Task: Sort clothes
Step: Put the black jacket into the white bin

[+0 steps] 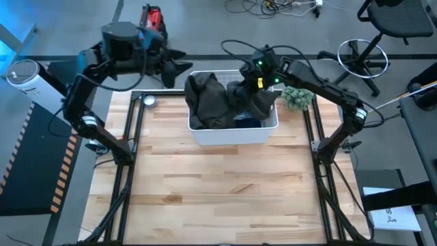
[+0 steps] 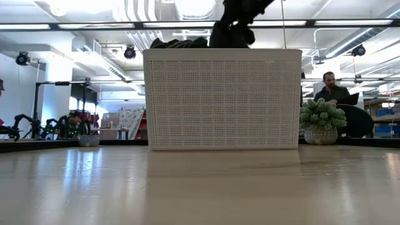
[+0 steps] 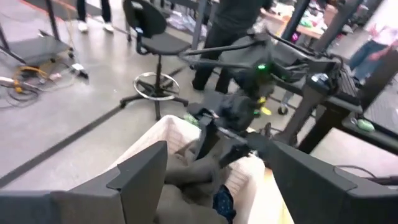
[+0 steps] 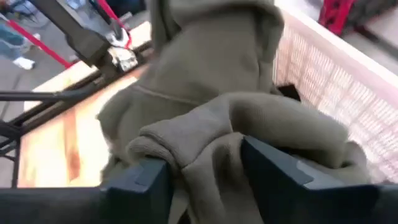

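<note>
The clothes lie heaped in a white lattice basket [image 1: 232, 133] at the table's far middle. The heap is an olive-grey top [image 1: 210, 102], a black piece [image 1: 258, 102] and a bit of blue cloth [image 1: 247, 123]. My right gripper [image 1: 254, 85] hangs over the basket's far right part, shut on the olive-grey top [image 4: 211, 74]. My left gripper [image 1: 179, 66] is raised beyond the basket's far left corner, pointing toward it. It is open with nothing between its fingers [image 3: 143, 180]. In the low view, dark cloth and my right gripper [image 2: 234, 25] show above the basket's rim. My right gripper has a thick bunched fold of the olive-grey top [image 4: 205, 146] between its two fingers, several layers together. The fingers slant down into the basket from the table's far right side. The rest of the top lies slack on the heap in the basket.
A small potted plant [image 1: 297, 97] stands on the table just right of the basket. A small round object [image 1: 149, 101] sits at the far left corner. The near half of the wooden table [image 1: 225, 191] is bare. People and office chairs are in the room beyond.
</note>
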